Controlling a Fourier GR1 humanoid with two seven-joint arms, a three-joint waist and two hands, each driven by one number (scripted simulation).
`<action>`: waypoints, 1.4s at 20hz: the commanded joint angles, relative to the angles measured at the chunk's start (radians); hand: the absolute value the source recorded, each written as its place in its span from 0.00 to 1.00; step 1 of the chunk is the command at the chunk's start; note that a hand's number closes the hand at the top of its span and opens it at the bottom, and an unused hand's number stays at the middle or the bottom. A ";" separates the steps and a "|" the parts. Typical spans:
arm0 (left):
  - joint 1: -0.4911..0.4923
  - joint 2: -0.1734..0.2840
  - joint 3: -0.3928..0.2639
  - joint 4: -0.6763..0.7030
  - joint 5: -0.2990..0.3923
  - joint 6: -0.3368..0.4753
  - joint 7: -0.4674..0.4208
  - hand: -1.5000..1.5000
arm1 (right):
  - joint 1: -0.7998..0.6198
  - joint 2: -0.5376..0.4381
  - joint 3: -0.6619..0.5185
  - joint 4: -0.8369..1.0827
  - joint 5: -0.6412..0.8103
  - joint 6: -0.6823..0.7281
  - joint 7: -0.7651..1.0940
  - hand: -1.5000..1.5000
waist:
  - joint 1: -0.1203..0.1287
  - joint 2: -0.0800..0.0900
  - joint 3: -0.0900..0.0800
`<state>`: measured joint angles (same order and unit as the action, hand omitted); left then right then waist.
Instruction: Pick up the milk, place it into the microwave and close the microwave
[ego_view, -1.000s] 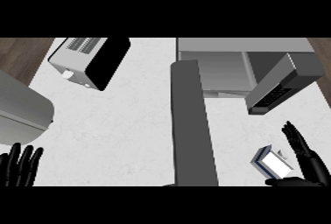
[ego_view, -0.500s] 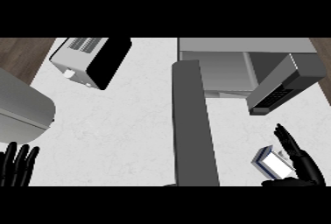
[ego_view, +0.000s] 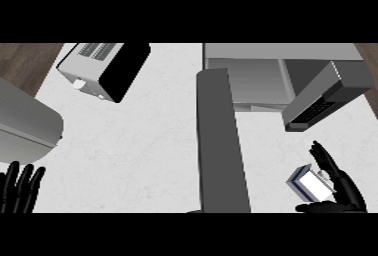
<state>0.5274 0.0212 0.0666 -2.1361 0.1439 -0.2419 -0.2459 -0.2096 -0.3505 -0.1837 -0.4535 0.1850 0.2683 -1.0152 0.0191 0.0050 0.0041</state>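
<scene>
Our right hand cups the milk, fingers straight, thumb below (not yet gripping), near the open microwave; our left hand rests open.

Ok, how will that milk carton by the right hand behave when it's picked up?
The milk carton looks boxy with flat sides, so it probably won't roll. It appears small beside the right hand, so likely light. The flat faces may slip against straight fingers; the hand isn't closed round it yet.
</scene>
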 joint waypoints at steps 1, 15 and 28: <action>-0.013 -0.006 0.005 0.035 -0.013 0.001 -0.026 0.00 | 0.008 0.018 0.007 0.040 -0.015 0.137 -0.210 0.00 | -0.002 0.001 0.001; 0.051 -0.021 -0.032 -0.040 -0.032 0.010 -0.018 0.00 | 0.016 0.054 0.051 -0.067 -0.170 0.342 -0.103 1.00 | -0.006 -0.006 -0.001; 0.054 0.020 0.083 0.009 0.055 -0.054 -0.047 0.00 | -0.119 0.227 0.017 -0.175 -0.283 0.079 0.101 1.00 | -0.014 -0.007 -0.005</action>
<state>0.5775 0.0206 0.1027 -2.1360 0.1637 -0.2734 -0.2862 -0.3196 -0.1599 -0.1993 -0.5657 -0.1011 0.3088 -0.8994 0.0094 -0.0008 0.0006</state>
